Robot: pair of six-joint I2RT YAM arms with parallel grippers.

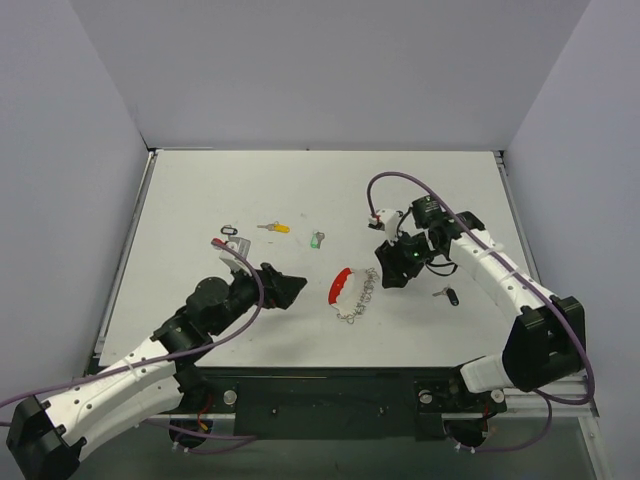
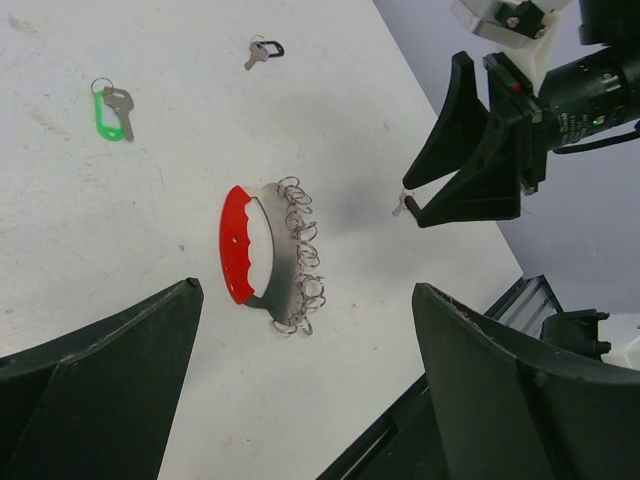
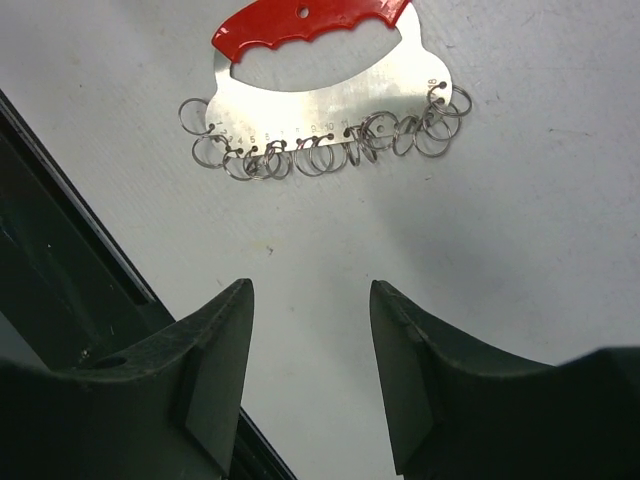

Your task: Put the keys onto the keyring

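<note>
Right gripper (image 3: pixel 310 375): fingers moderately apart, nothing between them. It hovers well above the tabletop (image 1: pixel 200 190), just beside the ring edge of the keyring (image 3: pixel 320 90).

Left gripper (image 2: pixel 305 400): spread wide, empty, facing the keyring from the opposite side, near it.

Keyring: flat, about mid-tabletop. The red band (image 2: pixel 237 245) is turned away from the right gripper, and the row of small rings (image 3: pixel 300 150) is toward it. Rings overlap in a tangle. No key on any of them.

Keys are loose and apart from each other:
- green-tagged key (image 2: pixel 110 112), beyond the keyring
- yellow-tagged key (image 1: pixel 275 228), also beyond the keyring
- black-tagged key (image 1: pixel 449 295), on the right gripper's outer side, near it but well clear of the rings

Judgement: no key is fetched yet, and the black-tagged one looks like the handiest first pick for the right side.

To do it well:
- Come straight down with the fingers astride the key.
- Pinch the tag end rather than the thin blade.
- Close slowly, since flat metal will skid on a smooth top.
- Have the left side pin the red band so the keyring cannot slide.
- Aim for an end ring that lies clear of its neighbours.
</note>
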